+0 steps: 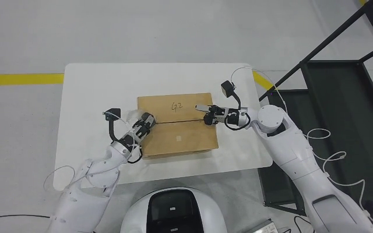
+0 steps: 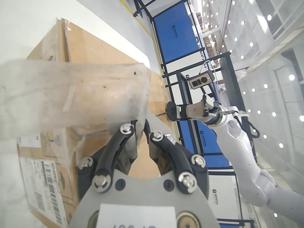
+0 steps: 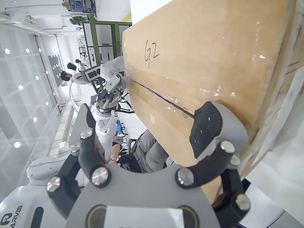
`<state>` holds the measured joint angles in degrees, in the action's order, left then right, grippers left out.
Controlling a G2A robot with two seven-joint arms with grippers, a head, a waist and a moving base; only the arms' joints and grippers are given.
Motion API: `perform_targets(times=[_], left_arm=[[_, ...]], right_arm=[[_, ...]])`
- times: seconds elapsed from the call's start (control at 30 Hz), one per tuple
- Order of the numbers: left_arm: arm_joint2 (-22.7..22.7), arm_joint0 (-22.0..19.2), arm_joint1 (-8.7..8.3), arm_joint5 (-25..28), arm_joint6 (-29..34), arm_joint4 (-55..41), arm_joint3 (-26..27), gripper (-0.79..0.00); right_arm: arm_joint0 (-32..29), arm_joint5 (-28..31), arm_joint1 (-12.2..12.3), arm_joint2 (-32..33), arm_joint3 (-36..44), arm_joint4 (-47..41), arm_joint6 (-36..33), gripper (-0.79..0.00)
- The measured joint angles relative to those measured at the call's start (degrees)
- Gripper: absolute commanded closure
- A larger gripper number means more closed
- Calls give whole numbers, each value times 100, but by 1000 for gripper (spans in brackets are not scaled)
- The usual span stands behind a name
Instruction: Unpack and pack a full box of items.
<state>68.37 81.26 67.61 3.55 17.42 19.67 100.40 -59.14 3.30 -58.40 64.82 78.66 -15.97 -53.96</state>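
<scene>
Shut brown cardboard box (image 1: 178,125); left gripper (image 2: 141,131), 9 o'clock end, pinches translucent tape strip (image 2: 71,96); right gripper (image 3: 147,129), 3 o'clock end, spread wide.

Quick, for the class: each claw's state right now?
Left claw: closed on the clear tape strip.
Right claw: open, holding nothing, at the box.

From overhead we look straight down on the white rectangular table (image 1: 87,116), far enough off to take in the brown cardboard box (image 1: 178,125) at its middle and both arms. Our left wrist camera sits close behind the left gripper (image 2: 140,130), a cloudy clear tape strip (image 2: 71,93) before the lens, and faces along the box top toward the right gripper (image 2: 178,111); our right wrist camera sits close behind its own gripper and faces back the opposite way. All three share the box top.
</scene>
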Motion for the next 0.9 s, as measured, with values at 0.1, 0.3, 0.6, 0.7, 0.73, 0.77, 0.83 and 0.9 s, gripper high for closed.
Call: perform_targets(times=[0.1,0.3,0.6,0.7,0.73,0.77,0.83,0.9], left_arm=[[-79,-60,12,-142,-57,271,20,0],[-299,-242,53,-481,-109,788,-51,-169],[-528,-393,104,-532,-65,1136,-194,-785],[-529,-381,111,-489,-44,1132,-154,-785],[-526,-376,112,-468,-37,1125,-142,-785],[-521,-368,114,-435,-24,1099,-127,-785],[-514,-356,117,-375,0,1043,-105,-785],[-510,-335,124,-292,40,914,-91,-785]], right_arm=[[0,0,0,0,0,0,0,-785],[0,0,0,0,0,0,0,-785],[0,0,0,0,0,0,0,-785],[0,0,0,0,0,0,0,-785],[0,0,0,0,0,0,0,-785],[0,0,0,0,0,0,0,-785],[0,0,0,0,0,0,0,-785],[0,0,0,0,0,0,0,-785]])
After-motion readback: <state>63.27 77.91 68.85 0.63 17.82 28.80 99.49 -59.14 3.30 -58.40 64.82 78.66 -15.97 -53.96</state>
